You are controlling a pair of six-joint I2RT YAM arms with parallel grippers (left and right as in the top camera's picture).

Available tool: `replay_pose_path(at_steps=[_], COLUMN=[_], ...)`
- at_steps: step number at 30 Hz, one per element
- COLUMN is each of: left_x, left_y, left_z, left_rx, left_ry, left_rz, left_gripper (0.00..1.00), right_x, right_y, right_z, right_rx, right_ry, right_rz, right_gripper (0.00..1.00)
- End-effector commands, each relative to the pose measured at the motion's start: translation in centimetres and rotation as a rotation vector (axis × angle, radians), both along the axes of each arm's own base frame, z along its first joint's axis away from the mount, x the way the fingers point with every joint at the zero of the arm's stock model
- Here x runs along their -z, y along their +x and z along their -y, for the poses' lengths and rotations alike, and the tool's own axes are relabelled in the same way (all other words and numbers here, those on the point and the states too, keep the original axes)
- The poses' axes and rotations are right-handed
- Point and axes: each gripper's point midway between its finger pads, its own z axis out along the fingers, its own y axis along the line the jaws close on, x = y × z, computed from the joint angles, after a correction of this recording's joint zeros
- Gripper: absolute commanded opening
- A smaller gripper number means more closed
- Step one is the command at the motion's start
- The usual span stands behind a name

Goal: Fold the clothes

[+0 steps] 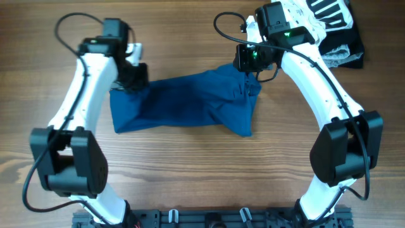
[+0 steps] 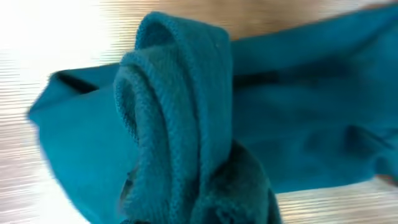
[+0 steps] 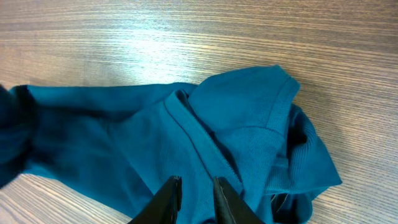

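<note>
The clothes are one deep-blue wrinkled garment lying bunched across the middle of the wooden table. My left gripper is at its upper left corner. In the left wrist view a rolled blue hem rises right up to the camera and hides the fingers, so the gripper looks shut on the fabric. My right gripper is at the garment's upper right corner. In the right wrist view its fingers stand narrowly apart above the blue fabric, not gripping it. A ribbed collar lies folded to the right.
A white black-striped garment and a dark folded garment lie at the back right corner, behind my right arm. Bare wooden table stretches in front of the blue garment.
</note>
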Motion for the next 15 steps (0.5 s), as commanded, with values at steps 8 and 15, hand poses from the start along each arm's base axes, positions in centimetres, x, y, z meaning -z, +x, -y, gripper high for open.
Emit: replay_pose_path(at_steps=[8,15], left_x=[1.6,-5.8], left_y=[-0.8,1.1], left_z=[4.7,-0.2], left_rx=[0.061,-0.057], left_ry=[-0.037,-0.049], left_rz=[-0.056,0.055], left_gripper=[1.00,1.00], right_x=[1.3,9.1], right_y=[-0.5,-4.6], right_z=[1.4,5.9], right_rx=[0.011,0.134], right_ry=[-0.057,-0.038], right_rz=[-0.035,-0.233], right_gripper=[0.54,0.88])
